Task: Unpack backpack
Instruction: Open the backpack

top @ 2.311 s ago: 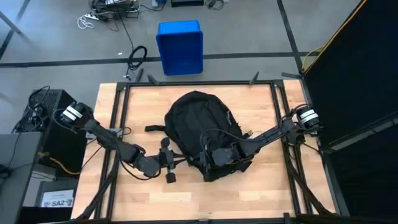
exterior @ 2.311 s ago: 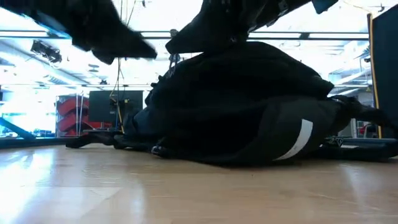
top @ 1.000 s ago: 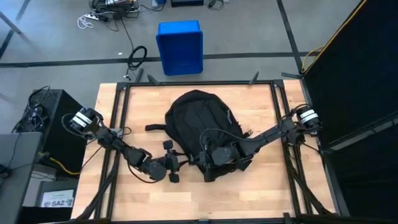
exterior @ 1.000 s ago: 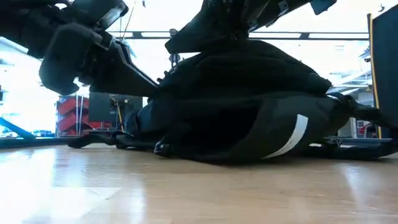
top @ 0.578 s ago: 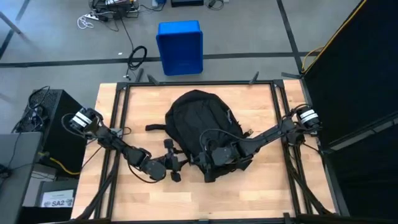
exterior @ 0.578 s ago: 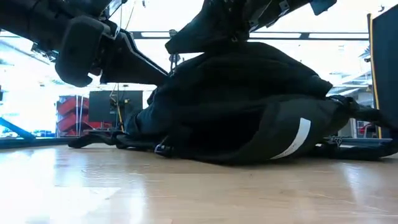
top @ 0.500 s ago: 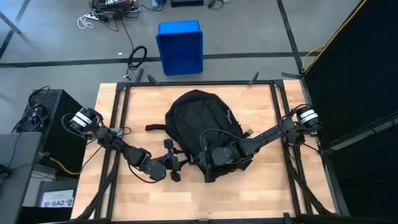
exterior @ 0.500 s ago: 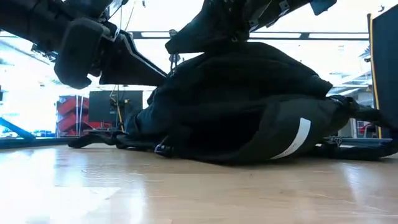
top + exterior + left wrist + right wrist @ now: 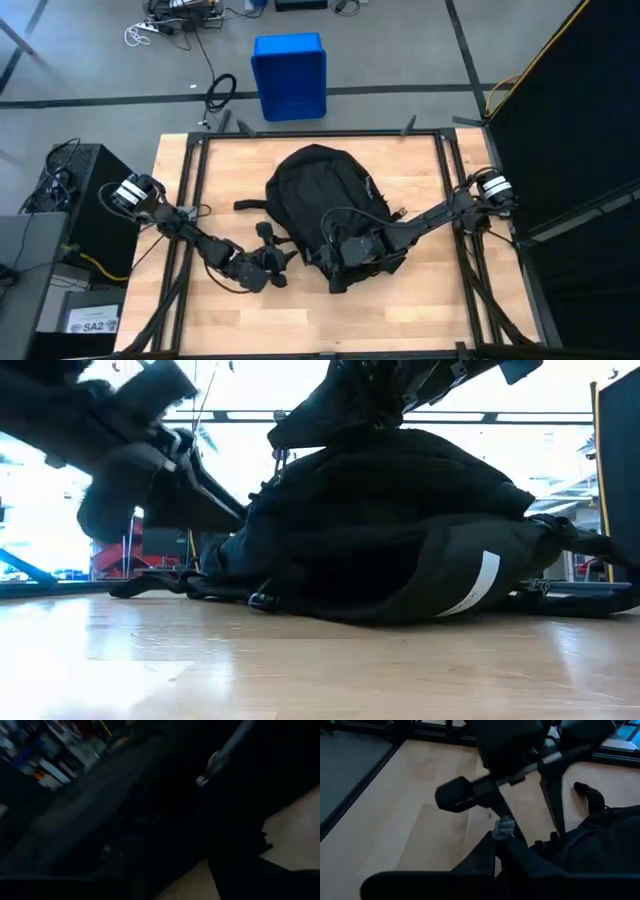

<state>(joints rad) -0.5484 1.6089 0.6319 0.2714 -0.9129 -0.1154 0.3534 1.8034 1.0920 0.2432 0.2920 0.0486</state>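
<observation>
— What do we have around us?
— A blue bin [image 9: 289, 76] on the floor beyond the table [image 9: 420, 165]; bare wood along the near edge.
— And the backpack [image 9: 318, 205]?
— Mid-table. Our right gripper [image 9: 338, 250] pinches its fabric near the bottom; our left gripper [image 9: 272, 262] reaches low beside it, grip state unclear.

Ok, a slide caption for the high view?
Both grippers, left and right, at the near end of a black backpack on the table.

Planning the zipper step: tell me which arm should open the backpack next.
Probably right. The right end effector already sits on the backpack at its near edge, gripping a grey zipper pull. The left end effector is beside the bag.
</observation>
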